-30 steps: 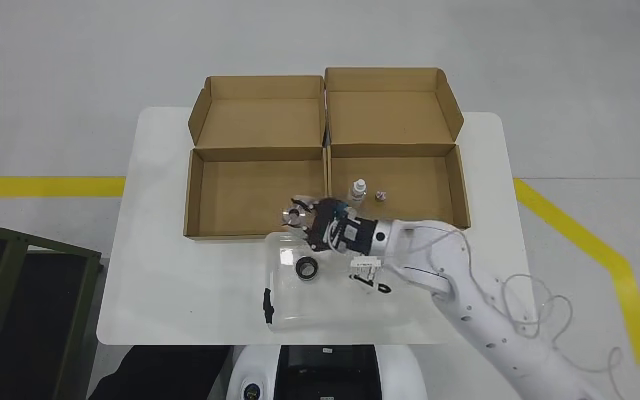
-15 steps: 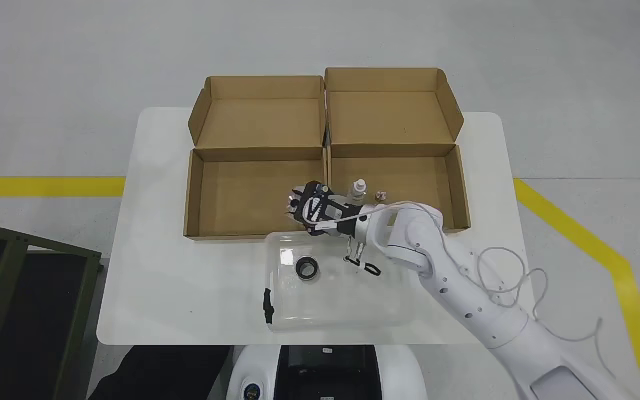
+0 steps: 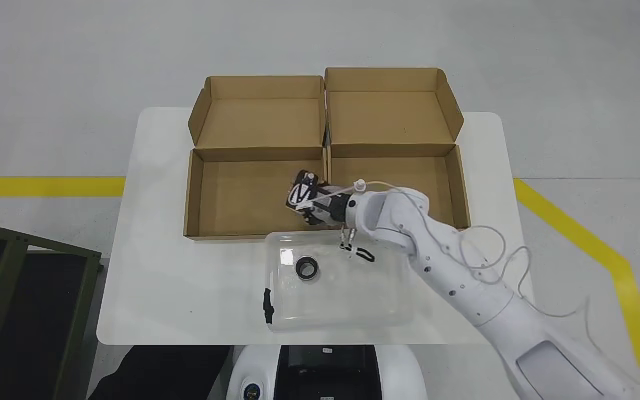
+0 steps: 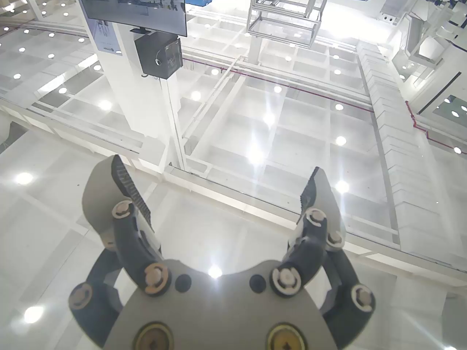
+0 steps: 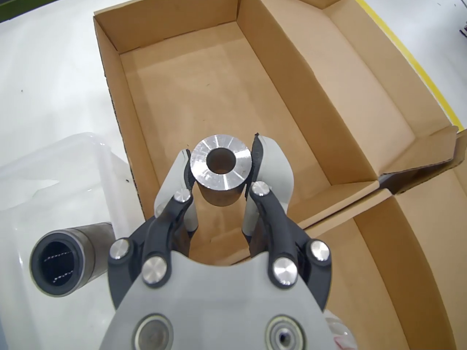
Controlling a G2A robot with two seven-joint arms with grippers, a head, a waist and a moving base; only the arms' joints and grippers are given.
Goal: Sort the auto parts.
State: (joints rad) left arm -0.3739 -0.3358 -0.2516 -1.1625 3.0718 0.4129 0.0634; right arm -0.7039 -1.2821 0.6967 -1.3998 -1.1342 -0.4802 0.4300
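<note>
Steel sleeve (image 5: 221, 183): smooth bored cylinder; we see it clamped by the right end effector (image 5: 222, 154) over the cardboard box (image 5: 204, 85).
Cardboard box: flat brown floor, upright walls.
Left end effector (image 4: 216, 167): serrated fingers (image 4: 126, 183) spread apart.

A shiny metal bushing (image 5: 235, 173), bore facing the wrist camera, is sitting clamped in the right gripper (image 5: 222, 152) above the left cardboard box (image 3: 235, 200), mid-frame. A dark linear bearing (image 3: 307, 267) is lying inside the clear tray (image 3: 400, 300), lower centre.
</note>
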